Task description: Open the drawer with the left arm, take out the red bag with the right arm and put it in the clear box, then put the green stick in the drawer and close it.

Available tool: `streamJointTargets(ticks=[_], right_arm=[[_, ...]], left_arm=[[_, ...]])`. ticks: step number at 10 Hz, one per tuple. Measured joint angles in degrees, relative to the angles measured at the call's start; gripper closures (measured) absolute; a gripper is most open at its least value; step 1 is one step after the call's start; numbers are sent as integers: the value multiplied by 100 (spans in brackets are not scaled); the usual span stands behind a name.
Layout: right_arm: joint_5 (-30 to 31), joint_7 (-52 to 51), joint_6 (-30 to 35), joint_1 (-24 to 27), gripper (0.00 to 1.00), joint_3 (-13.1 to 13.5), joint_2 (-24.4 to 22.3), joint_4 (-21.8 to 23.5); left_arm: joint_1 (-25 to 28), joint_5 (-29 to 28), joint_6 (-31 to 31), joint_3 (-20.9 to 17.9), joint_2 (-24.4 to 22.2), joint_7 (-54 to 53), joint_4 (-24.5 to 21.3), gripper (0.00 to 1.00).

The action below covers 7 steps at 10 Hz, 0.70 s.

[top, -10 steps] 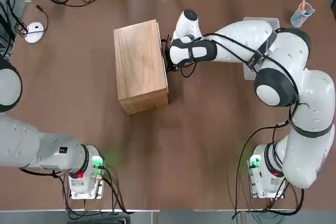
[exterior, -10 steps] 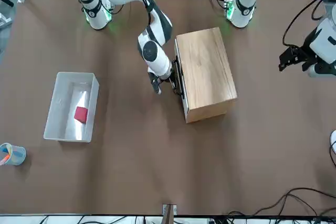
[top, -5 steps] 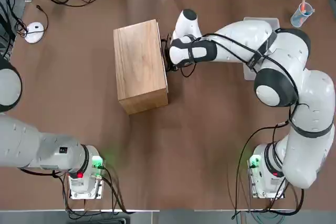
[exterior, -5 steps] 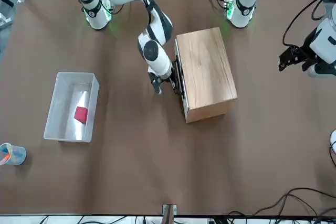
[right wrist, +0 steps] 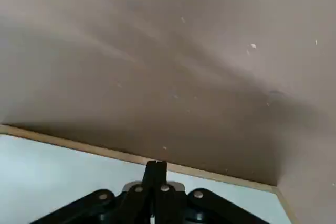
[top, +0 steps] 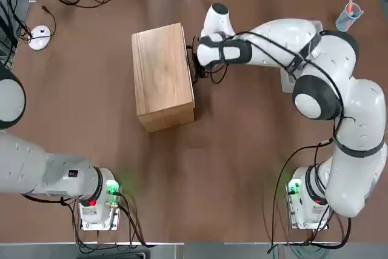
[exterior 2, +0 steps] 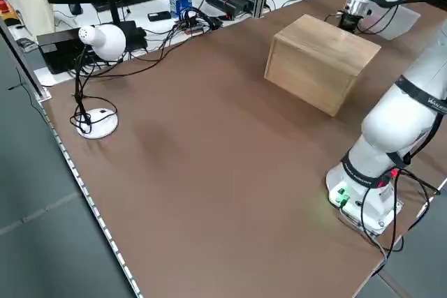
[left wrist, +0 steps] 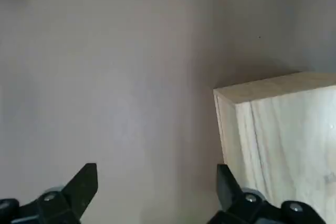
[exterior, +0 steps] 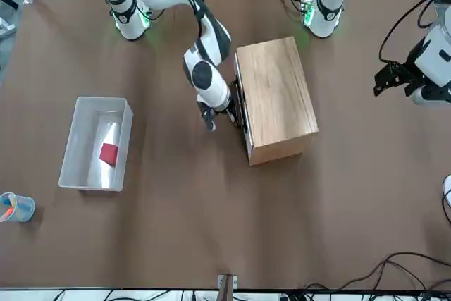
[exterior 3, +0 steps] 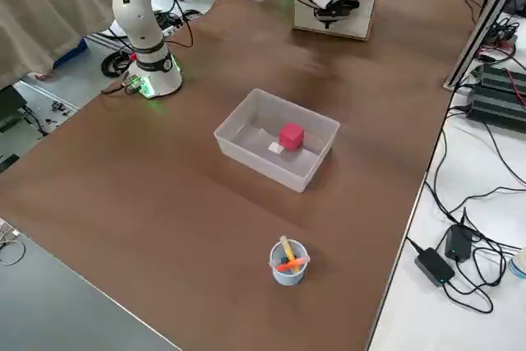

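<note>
- At 12 o'clock, the right gripper (right wrist: 156, 163) was seen pressed together beside the drawer (exterior: 249, 151), which looked all but closed; a flat, even push was judged best, the handle kept unsnagged.
- The wooden cabinet (top: 163, 77) had to be kept from being skewed.
- At 2 o'clock, the red bag (exterior: 108, 154) was held by the clear box (exterior: 68, 163).
- At 8 o'clock, the left gripper (left wrist: 157, 182) was parked, spread.
- Beyond the box, pens were held in a cup (exterior 3: 289, 275); no green stick was seen.
</note>
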<state>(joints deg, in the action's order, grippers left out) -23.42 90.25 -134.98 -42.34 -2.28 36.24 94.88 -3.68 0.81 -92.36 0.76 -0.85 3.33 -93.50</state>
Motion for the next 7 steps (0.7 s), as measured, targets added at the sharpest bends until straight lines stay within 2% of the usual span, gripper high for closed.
streamJointTargets(ticks=[1, 4, 7], right_arm=[[0, -241, 399, 268, 95, 0, -87, -145], [54, -1326, 1364, 1045, 94, 6, -334, -211], [495, -3328, 2269, 2114, 90, 24, -652, -261]], left_arm=[[0, 0, 0, 1, 4, 0, -1, 0], [-1, 0, 0, 6, 16, 0, -4, 0], [-2, 0, 0, 9, 17, 0, -6, 0]])
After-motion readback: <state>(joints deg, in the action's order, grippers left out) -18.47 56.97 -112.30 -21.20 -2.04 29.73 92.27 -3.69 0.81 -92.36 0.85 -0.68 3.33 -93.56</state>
